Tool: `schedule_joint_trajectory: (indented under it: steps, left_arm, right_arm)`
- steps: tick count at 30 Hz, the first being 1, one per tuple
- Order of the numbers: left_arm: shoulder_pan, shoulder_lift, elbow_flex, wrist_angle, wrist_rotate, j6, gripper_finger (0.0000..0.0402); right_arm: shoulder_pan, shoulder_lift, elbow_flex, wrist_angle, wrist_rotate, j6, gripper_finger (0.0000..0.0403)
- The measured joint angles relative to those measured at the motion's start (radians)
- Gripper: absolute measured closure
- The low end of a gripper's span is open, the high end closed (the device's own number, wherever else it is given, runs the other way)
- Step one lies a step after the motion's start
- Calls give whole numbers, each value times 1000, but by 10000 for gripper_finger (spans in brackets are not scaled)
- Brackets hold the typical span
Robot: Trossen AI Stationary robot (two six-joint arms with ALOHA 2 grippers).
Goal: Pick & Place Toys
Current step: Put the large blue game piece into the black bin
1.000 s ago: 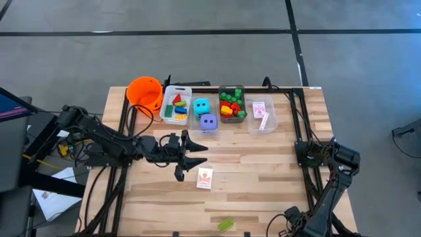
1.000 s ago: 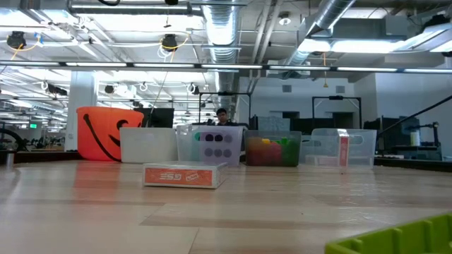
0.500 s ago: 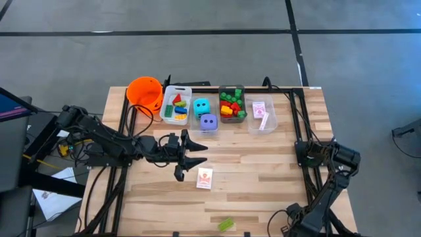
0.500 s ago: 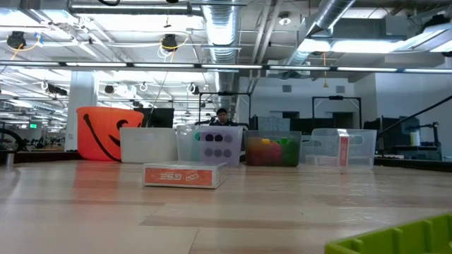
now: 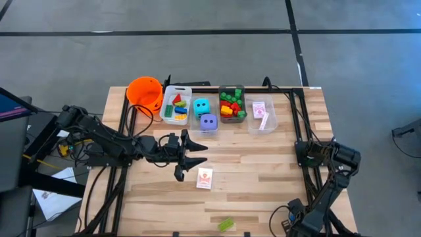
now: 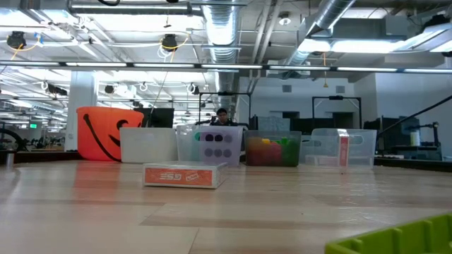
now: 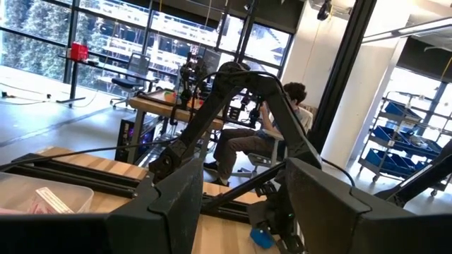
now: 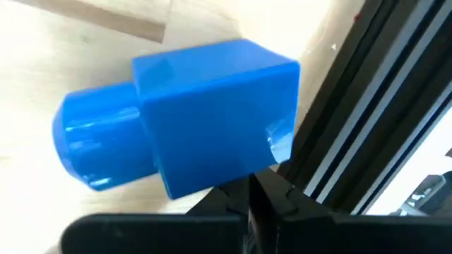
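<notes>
the left gripper (image 5: 191, 157) stood half open and empty; the card box (image 5: 204, 178) lay near it, with bare table (image 5: 263, 171) beyond.

the right gripper was shut.

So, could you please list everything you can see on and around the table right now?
bucket: one, orange, far left corner.
clear bins: four, in a row along the far edge, right of the bucket.
bricks: several, mixed colours, in the first and third bins.
dice: two, teal and purple, second bin.
cards: red-backed, fourth bin.
card box: one, red-and-white, table centre.
green brick: one, near edge.
blue brick: one, by the right gripper.
left gripper: jaws apart, empty, mid-table.
right gripper: shut, near right edge.
</notes>
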Motion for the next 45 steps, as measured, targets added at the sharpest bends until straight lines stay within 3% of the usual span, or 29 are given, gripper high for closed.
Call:
schedule_joint_trajectory:
  steps: [6, 18, 27, 35, 41, 43, 45]
  left_arm:
    - [0, 0, 0, 0, 0, 4, 207]
    - [0, 0, 0, 0, 0, 4, 207]
    - [0, 0, 0, 0, 0, 3, 207]
    - [5, 0, 0, 10, 0, 3, 207]
    - [5, 0, -1, 9, 0, 3, 207]
    - [5, 0, -1, 8, 0, 3, 207]
    - [5, 0, -1, 8, 0, 3, 207]
  right_arm:
    - [-5, -2, 1, -39, 114, 7, 403]
    - [-22, 2, 7, -92, 160, 38, 403]
    - [-17, 11, 109, -135, 161, 20, 403]
    - [-59, 2, 262, -365, 167, -94, 403]
    - [-115, 2, 423, -669, 252, -173, 403]
    - [-123, -4, 454, -675, 285, -217, 403]
    - [-132, -8, 458, -673, 389, -259, 403]
